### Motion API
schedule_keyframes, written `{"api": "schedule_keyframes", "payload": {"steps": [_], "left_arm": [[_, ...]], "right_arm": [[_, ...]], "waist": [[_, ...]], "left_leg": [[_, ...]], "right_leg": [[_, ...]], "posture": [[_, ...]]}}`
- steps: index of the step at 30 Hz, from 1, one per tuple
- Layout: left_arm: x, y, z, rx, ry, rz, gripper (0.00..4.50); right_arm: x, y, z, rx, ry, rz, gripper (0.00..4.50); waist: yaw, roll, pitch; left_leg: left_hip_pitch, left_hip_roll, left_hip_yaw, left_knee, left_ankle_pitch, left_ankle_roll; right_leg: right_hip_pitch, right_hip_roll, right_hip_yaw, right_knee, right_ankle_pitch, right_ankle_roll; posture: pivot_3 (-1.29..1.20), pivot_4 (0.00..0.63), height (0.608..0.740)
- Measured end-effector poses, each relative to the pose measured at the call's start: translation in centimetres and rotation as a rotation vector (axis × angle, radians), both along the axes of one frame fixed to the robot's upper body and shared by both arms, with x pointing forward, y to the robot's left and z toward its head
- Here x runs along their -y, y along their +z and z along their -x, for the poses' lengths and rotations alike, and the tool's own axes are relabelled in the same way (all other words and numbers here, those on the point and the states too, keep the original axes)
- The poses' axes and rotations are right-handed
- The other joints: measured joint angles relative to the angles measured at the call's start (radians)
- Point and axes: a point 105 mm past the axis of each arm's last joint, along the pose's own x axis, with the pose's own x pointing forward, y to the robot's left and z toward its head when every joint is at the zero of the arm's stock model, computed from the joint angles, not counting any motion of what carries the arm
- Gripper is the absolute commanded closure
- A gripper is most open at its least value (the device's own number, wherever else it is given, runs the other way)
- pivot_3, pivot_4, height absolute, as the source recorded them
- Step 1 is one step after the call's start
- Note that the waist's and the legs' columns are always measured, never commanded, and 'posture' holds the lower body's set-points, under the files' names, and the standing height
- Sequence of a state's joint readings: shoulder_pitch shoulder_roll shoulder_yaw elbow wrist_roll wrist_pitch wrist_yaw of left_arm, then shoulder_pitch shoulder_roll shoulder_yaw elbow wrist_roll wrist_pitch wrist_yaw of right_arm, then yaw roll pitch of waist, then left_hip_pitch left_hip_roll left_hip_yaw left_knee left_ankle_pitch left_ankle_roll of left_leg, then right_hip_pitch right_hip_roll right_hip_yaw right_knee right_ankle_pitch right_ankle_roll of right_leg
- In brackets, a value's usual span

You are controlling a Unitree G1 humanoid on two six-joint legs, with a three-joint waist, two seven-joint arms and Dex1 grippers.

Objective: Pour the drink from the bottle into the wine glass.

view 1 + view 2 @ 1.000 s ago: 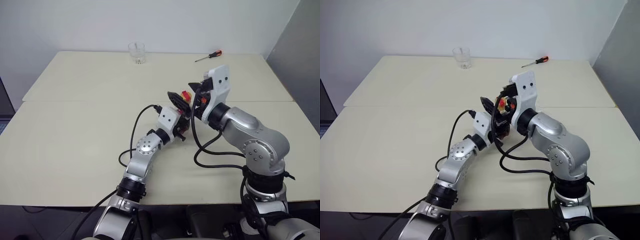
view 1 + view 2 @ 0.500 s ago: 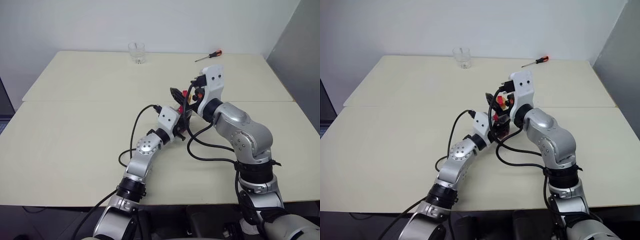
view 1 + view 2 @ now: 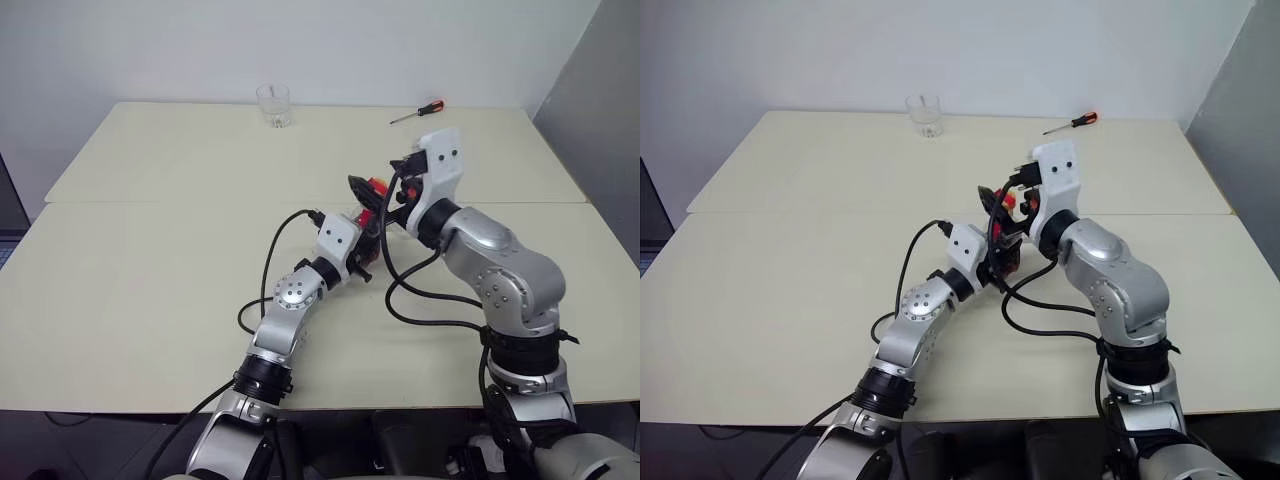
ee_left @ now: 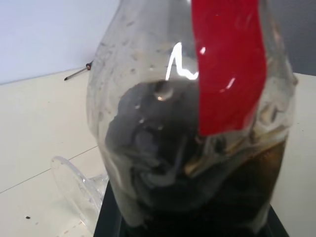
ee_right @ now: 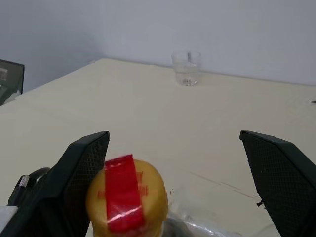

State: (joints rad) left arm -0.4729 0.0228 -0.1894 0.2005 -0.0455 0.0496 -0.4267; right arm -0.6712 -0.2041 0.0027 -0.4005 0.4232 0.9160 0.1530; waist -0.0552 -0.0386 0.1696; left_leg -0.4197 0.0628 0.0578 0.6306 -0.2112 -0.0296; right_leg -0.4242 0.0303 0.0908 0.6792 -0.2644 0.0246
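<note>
From the left eye view I see my left hand (image 3: 368,243) near the middle of the bench (image 3: 150,250), clamped shut on the bottle (image 3: 366,226). My right hand (image 3: 375,190) hovers just above the bottle's top with its fingers spread wide, holding nothing. A short tumbler (image 3: 273,105) stands at the far edge and a screwdriver (image 3: 417,111) lies well to its right.

In the left wrist view the bottle (image 4: 197,123) sits right against the camera, its red label strip (image 4: 227,64) running down the neck and the drink (image 4: 232,197) dark in its lower part. The wine glass (image 4: 79,185) lies on its side on the bench just beside the bottle, its round foot towards me.

In the right wrist view the yellow cap (image 5: 127,197), crossed by the red strip, sits between my two wide-open fingers (image 5: 81,168), nearer the one marked; I cannot tell whether that finger touches it.
</note>
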Motion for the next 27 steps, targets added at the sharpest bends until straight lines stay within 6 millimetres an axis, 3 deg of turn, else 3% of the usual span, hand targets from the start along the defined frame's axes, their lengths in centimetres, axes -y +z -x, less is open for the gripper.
{"api": "schedule_keyframes", "payload": {"steps": [3, 13, 16, 18, 23, 27], "left_arm": [[-0.1, 0.0, 0.0, 0.0, 0.003, -0.001, 3.63], [-0.1, 0.0, 0.0, 0.0, 0.004, 0.001, 3.63], [-0.8, 0.2, -0.3, -0.003, 0.029, 0.023, 3.63], [-2.1, 0.5, -0.9, -0.003, 0.084, 0.049, 3.63], [-7.6, 1.2, -3.3, 0.008, 0.289, 0.081, 3.63], [-11.8, 1.1, -4.8, 0.005, 0.424, 0.087, 3.63]], "right_arm": [[0.9, -0.3, 0.2, -0.011, -0.018, -0.002, 0.0], [0.6, -0.3, 0.9, -0.013, 0.018, 0.0, 0.0], [1.3, -0.4, 0.8, -0.015, -0.004, -0.003, 0.0], [2.3, -0.4, 0.6, -0.015, -0.038, -0.003, 0.0], [4.9, 0.0, 0.3, -0.005, -0.117, -0.005, 0.0], [5.8, -0.2, 0.2, -0.009, -0.144, -0.007, 0.0]], "waist": [[0.0, 0.0, 0.0], [-0.001, 0.0, 0.0], [-0.001, 0.0, 0.0], [-0.001, 0.0, 0.0], [-0.002, 0.0, 0.0], [-0.001, 0.0, 0.0]], "left_leg": [[0.0, 0.0, 0.0, 0.0, 0.0, 0.0], [0.0, 0.0, 0.0, 0.0, 0.0, 0.0], [0.0, 0.0, 0.0, 0.0, 0.0, 0.0], [0.0, 0.0, 0.0, 0.0, 0.0, 0.0], [0.001, 0.0, 0.0, 0.0, 0.0, 0.0], [0.001, 0.0, 0.001, 0.0, 0.0, 0.0]], "right_leg": [[0.0, 0.0, 0.0, 0.0, 0.0, 0.0], [0.0, 0.0, 0.0, 0.0, 0.0, 0.0], [0.0, 0.0, 0.0, 0.0, 0.0, 0.0], [0.0, 0.0, 0.0, 0.0, 0.0, 0.0], [0.0, 0.001, 0.0, 0.001, 0.0, 0.0], [0.0, 0.001, -0.001, 0.0, 0.0, 0.0]], "posture": [[0.0, 0.15, 0.74], [0.0, 0.15, 0.74], [0.0, 0.15, 0.74], [0.0, 0.15, 0.74], [0.0, 0.15, 0.74], [0.0, 0.15, 0.74]]}}
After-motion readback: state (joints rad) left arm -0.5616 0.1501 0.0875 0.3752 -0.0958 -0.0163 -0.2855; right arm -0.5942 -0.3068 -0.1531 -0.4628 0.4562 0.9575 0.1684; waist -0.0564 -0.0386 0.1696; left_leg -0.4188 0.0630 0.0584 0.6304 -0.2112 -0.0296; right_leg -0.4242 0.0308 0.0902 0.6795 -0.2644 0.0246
